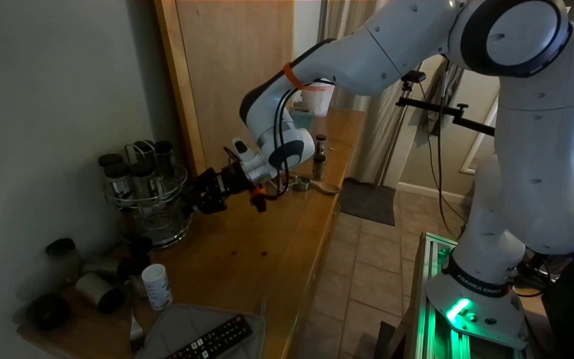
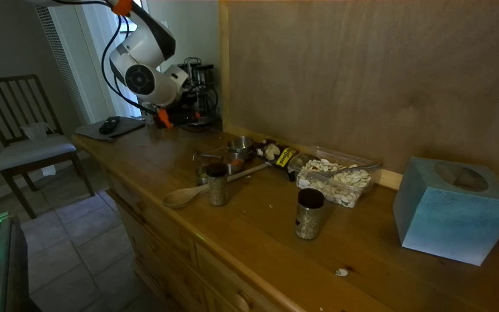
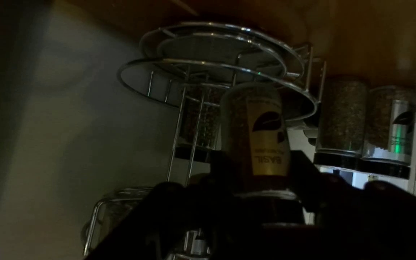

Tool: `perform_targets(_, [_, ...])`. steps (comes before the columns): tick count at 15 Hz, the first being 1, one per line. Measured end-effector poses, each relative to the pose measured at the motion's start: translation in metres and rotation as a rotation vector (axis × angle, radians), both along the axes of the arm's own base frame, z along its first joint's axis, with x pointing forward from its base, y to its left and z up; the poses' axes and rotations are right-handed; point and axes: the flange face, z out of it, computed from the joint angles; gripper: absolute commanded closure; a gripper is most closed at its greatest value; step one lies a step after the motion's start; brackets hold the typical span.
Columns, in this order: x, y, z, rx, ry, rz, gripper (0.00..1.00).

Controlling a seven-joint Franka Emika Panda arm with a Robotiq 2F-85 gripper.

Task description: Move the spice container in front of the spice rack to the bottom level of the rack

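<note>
Gripping a basil jar (image 3: 264, 133) high on its body, my pincer (image 3: 260, 168) stands clamped at the bottom level (image 3: 219, 52) of a silvery carousel rack (image 3: 200, 63). In the upside-down wrist view the jar looks nearly upright, base toward that level; whether it clears the wire rim (image 3: 258, 74) I cannot tell. Placing seems the step in hand: I should hold the jar plumb, bring its base inside the rim, lower until it seats, then part my fingers (image 3: 307, 177) and back straight out. Only the wrist view gives the label (image 3: 267, 141); both exterior views lose the jar in shadow or behind my arm (image 2: 145, 82). In an exterior view, dark-capped jars (image 1: 120, 184) crowd the rack higher up; farther out, a clear tub (image 2: 374, 177) holds white seeds (image 2: 345, 177).
</note>
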Motion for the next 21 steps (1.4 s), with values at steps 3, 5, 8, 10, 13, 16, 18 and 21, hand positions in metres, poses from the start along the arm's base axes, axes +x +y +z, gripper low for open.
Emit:
perform_targets(3, [0.0026, 0.0011, -0.0038, -0.001, 0.003, 0.001, 0.77])
perform_targets(5, [0.005, 0.0017, -0.0041, -0.004, 0.001, 0.002, 0.77])
perform_targets(8, [0.0072, 0.0025, -0.0024, -0.012, -0.003, 0.003, 0.77])
perform_targets(10, [0.0077, 0.0028, -0.0017, -0.018, -0.003, 0.002, 0.77])
perform_targets(13, [0.008, 0.0031, -0.0019, -0.021, 0.001, 0.0, 0.77])
perform_targets(16, [0.0081, 0.0036, -0.0036, -0.022, 0.006, 0.001, 0.77])
perform_targets(18, [0.0085, 0.0042, -0.0048, -0.025, 0.011, 0.007, 0.77])
perform_targets(21, [0.0109, 0.0053, -0.006, -0.038, 0.03, 0.024, 0.77])
